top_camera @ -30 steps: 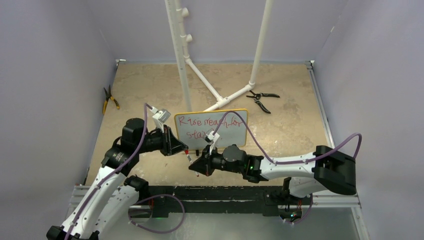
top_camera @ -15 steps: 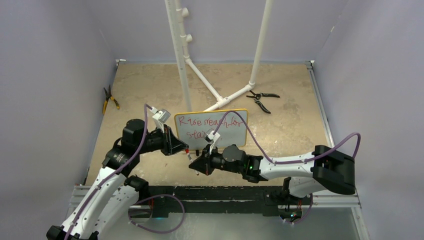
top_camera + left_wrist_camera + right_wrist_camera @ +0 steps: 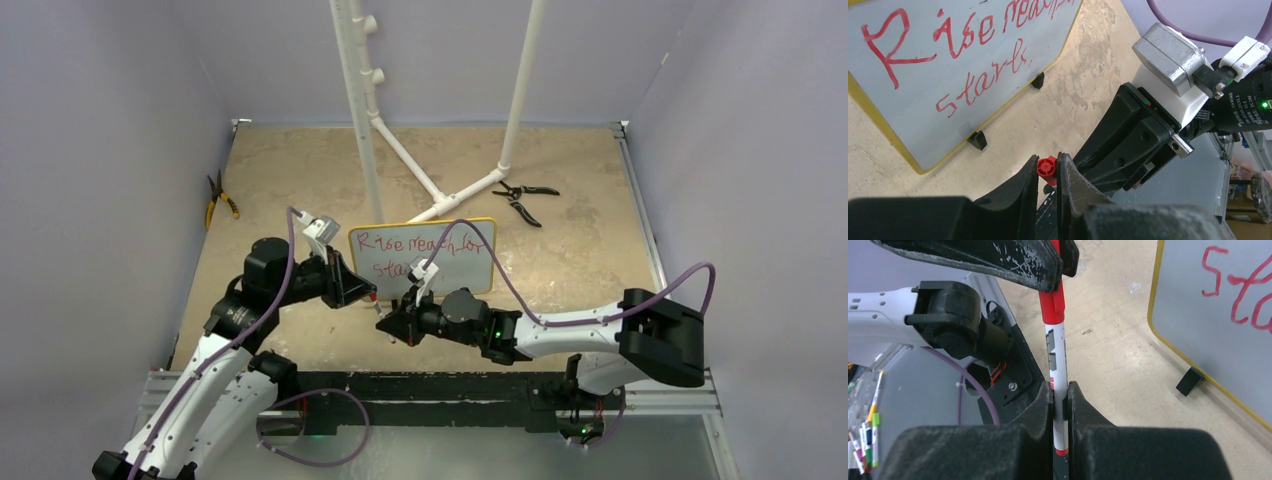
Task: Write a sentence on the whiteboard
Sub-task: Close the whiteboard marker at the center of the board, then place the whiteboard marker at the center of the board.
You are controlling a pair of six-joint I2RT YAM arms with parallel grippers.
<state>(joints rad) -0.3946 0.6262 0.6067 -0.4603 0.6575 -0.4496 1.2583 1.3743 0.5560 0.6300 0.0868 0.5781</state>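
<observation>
The sentence is sitting finished on the whiteboard while the right gripper is shifting toward the board, pressing its clamped marker into the red cap pinched by the left gripper, apparently recapping.

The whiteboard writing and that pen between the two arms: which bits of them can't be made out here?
- Sentence: from above, the right arm's wrist covers the second line's end; the left wrist view crops the first line at its top edge.
- Marker: in the right wrist view, the cap's far end is buried in the left tool. Its label is blurred.
</observation>
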